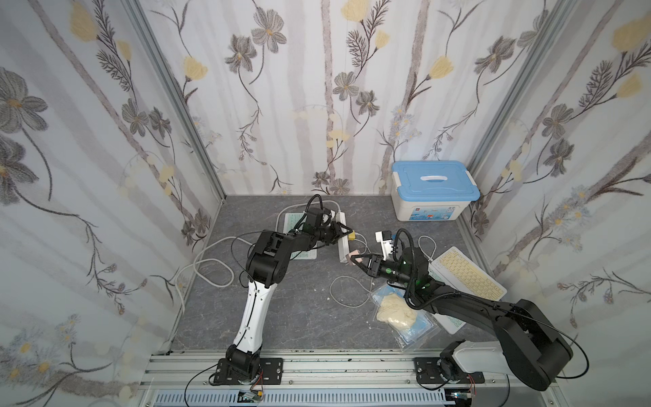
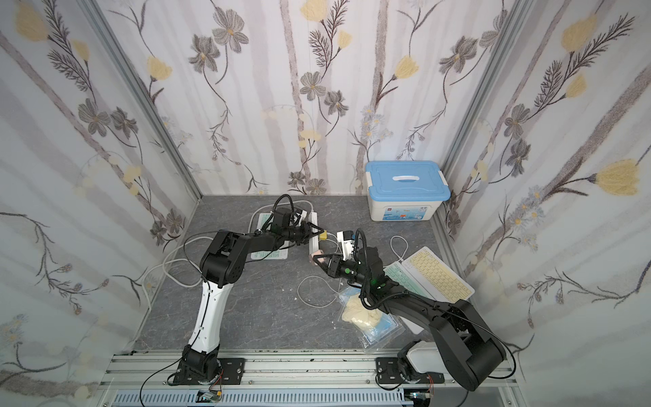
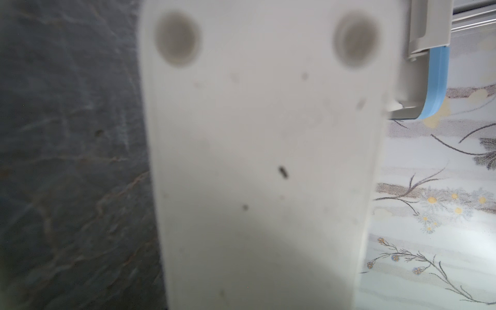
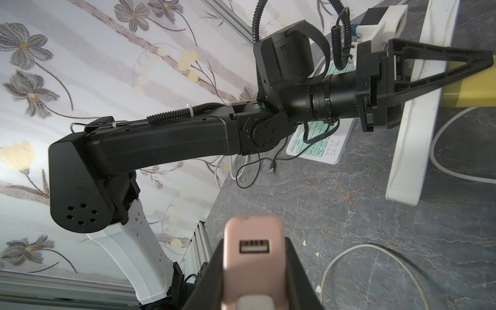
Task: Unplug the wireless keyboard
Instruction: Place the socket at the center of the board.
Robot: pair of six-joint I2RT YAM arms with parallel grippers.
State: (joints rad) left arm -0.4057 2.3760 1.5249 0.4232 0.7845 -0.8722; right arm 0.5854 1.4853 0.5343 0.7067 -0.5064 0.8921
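Right hand (image 1: pixel 358 260) pinching pink adapter (image 4: pixel 251 257), USB port (image 4: pixel 254 246) empty. In top view, power strip (image 1: pixel 341 248) at its 10 o'clock, long axis 12–6, clamped by left hand (image 1: pixel 347 233).

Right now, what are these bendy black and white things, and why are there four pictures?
They are two robot arms bolted beside a grey table. Two pictures come from two cameras high above. The other two come from small cameras on the arms' wrists.

On the table lie a yellow keyboard, a green keyboard, cables, a box with a blue lid and a bag of gloves.

The left gripper clamps a white power strip, which fills its wrist picture. The right gripper pinches a pink charger, whose socket is empty.
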